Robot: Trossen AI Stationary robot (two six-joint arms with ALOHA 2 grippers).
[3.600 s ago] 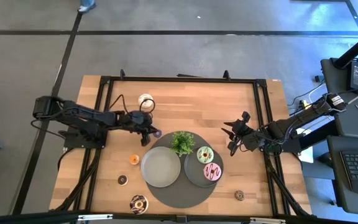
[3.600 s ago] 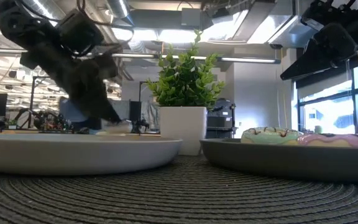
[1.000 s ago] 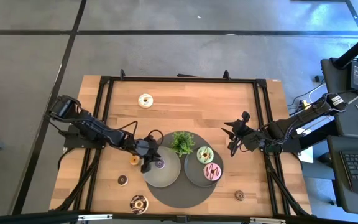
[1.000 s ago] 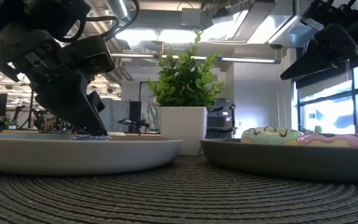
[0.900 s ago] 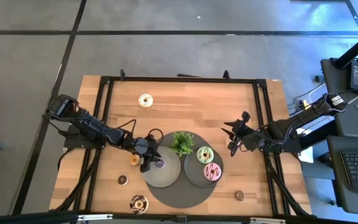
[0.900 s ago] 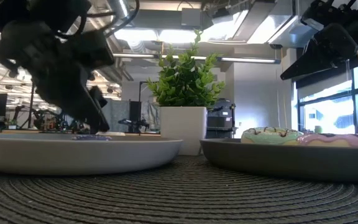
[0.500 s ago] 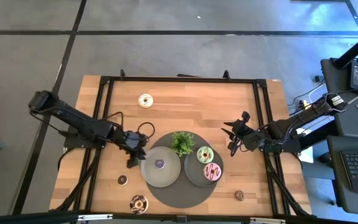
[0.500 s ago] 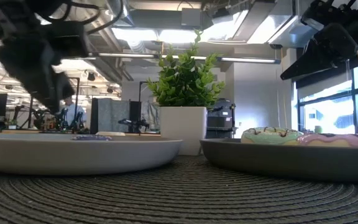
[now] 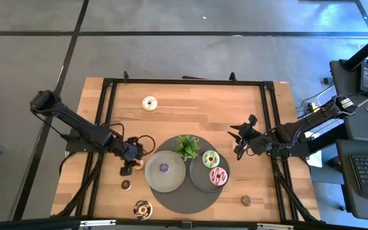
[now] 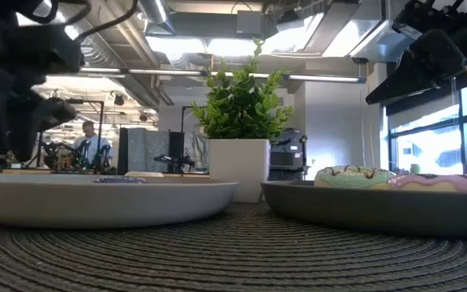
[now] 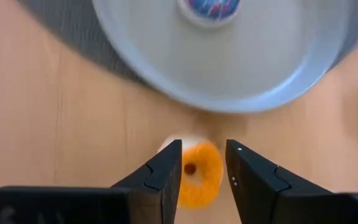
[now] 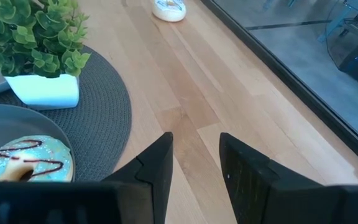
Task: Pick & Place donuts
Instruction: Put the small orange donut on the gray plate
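My left gripper (image 9: 131, 165) is open and hangs over an orange mini donut (image 11: 199, 174) that lies flat on the wood just left of the left grey plate (image 9: 174, 180). Its fingers stand on either side of the donut without touching it. A purple mini donut (image 9: 164, 168) lies on that plate and also shows in the left wrist view (image 11: 211, 6). A green-iced donut (image 9: 210, 158) and a pink-iced donut (image 9: 218, 176) lie on the right plate (image 9: 195, 179). My right gripper (image 9: 238, 144) is open and empty, right of the plates.
A white donut (image 9: 149, 103) lies at the far side. A brown mini (image 9: 126, 184), a chocolate donut (image 9: 142, 208) and a tan mini (image 9: 246, 200) lie near the front edge. A small plant (image 9: 187, 146) stands on the round dark mat (image 9: 184, 201) behind the plates.
My left gripper has drawn back from over the left plate toward the table's left edge and now hangs over the orange mini donut. The purple mini donut stays lying on the plate.
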